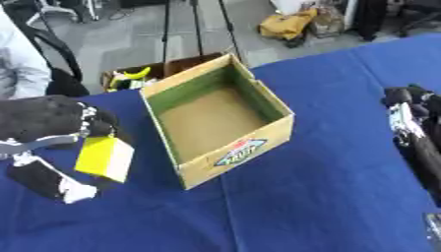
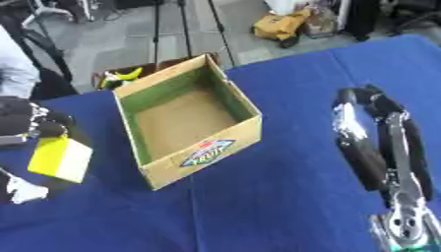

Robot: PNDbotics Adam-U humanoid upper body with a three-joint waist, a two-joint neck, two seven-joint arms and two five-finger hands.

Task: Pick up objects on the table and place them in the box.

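- Down at the near right corner of the desk (image 2: 284, 206), blue cloth all over it, a silver joint of the right arm showed at the bottom edge of the right eye view.
- Just above it, the right hand (image 2: 375, 142) stood over the right side of the desk, fingers long and fairly straight, holding nothing, well apart from the box.
- Over on the left side, the left hand (image 1: 51, 123) was up off the cloth with a yellow block (image 1: 105, 158) in it, one finger at the block's upper end and another at its lower end; one face of the block was bright yellow, the one beside it paler.
- The block hung just beside the box's left wall, outside it, tilted a little.
- Middle of the desk: the cardboard box (image 1: 245, 147), open at the top, green inner walls, brown floor with nothing on it, a coloured label on its near wall.
- Beyond the far edge of the desk, a second, lower carton (image 1: 129, 78) sat on the grey floor with something yellow and dark inside.
- Farther back, a yellow bag (image 1: 289, 24) lay on the floor.
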